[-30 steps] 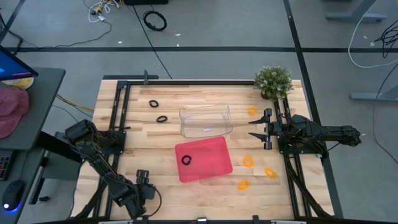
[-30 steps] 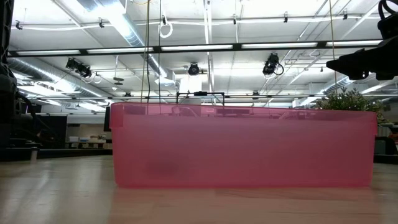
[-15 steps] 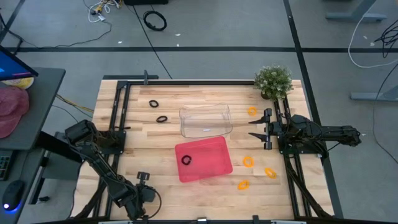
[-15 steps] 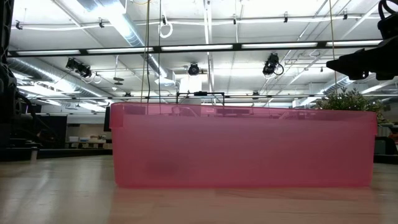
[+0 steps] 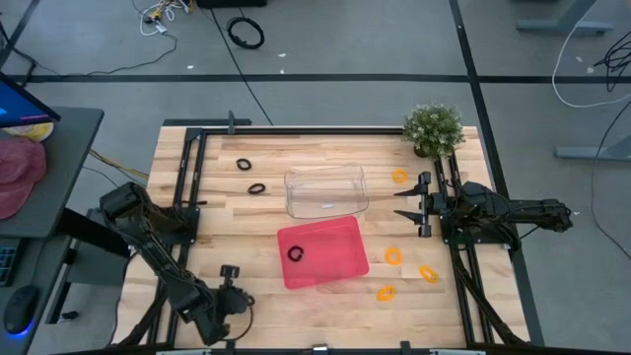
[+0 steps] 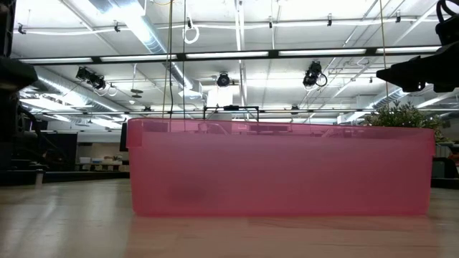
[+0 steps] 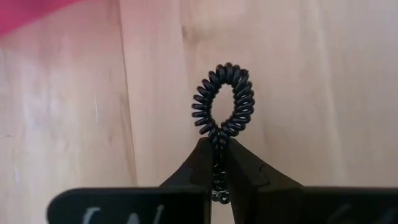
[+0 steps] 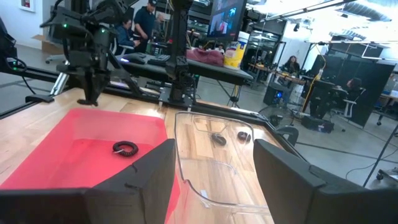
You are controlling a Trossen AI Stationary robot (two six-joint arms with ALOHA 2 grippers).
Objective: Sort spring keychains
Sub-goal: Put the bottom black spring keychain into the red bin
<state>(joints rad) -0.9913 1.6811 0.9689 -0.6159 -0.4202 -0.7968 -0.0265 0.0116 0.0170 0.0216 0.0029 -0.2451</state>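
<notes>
— Two grippers in frame: what is the left gripper (image 7: pixel 216 163) doing at the table's near left corner?

— Its fingers are pinched tight on a black spring keychain (image 7: pixel 222 99), the coiled loop standing clear of the fingertips over bare wood, just beside the red tray (image 5: pixel 320 253).

— And the right gripper (image 5: pixel 400 204)?

— It waits at the right side of the wooden table (image 5: pixel 222 227), jaws parted and holding nothing, aimed toward the clear plastic bin (image 5: pixel 325 190).

— Where are the other keychains?

— One black keychain (image 5: pixel 295 253) lies inside the red tray. Two more black ones (image 5: pixel 250 176) rest on the wood left of the clear bin. Four orange keychains (image 5: pixel 409 265) lie on the right half, one (image 5: pixel 399 177) near the potted plant (image 5: pixel 433 128), three to the right of the tray.
</notes>
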